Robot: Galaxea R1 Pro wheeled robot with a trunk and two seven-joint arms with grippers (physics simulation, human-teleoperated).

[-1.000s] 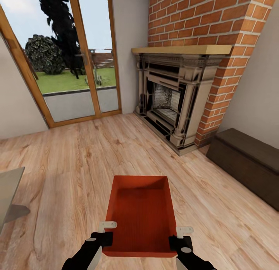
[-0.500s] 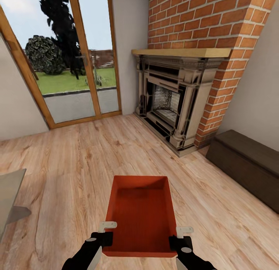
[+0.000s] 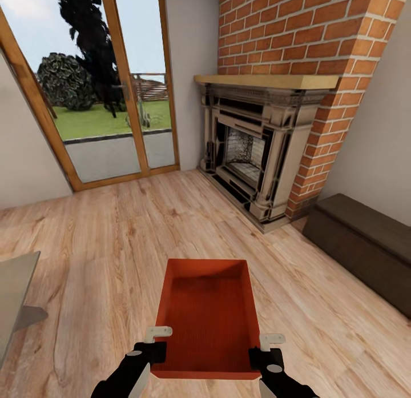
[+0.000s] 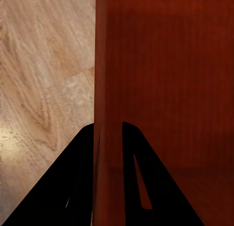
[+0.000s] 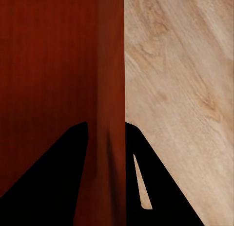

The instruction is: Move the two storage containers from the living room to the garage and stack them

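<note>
One orange-red storage container point(image 3: 206, 315), open-topped and empty, hangs in front of me above the light wood-plank floor point(image 3: 103, 255) of the living room. My left gripper point(image 3: 158, 340) is shut on its left wall near the closest corner; the left wrist view has the container's wall point(image 4: 108, 89) pinched between the dark fingers point(image 4: 78, 177). My right gripper point(image 3: 264, 345) is shut on the right wall, and the right wrist view looks along that wall point(image 5: 111, 80) clamped between its fingers point(image 5: 146, 177). The second container is out of view.
A red brick fireplace wall point(image 3: 297, 38) with a stone hearth point(image 3: 251, 152) stands ahead to the right. Glass doors point(image 3: 97, 89) fill the left back wall. A dark brown chest point(image 3: 365, 244) sits by the right wall. A grey low table corner point(image 3: 14, 284) juts in at the left.
The room has slid slightly in the picture: the camera has crept a little, with the fireplace and chest shifting. Both grippers keep the same hold on the container.
</note>
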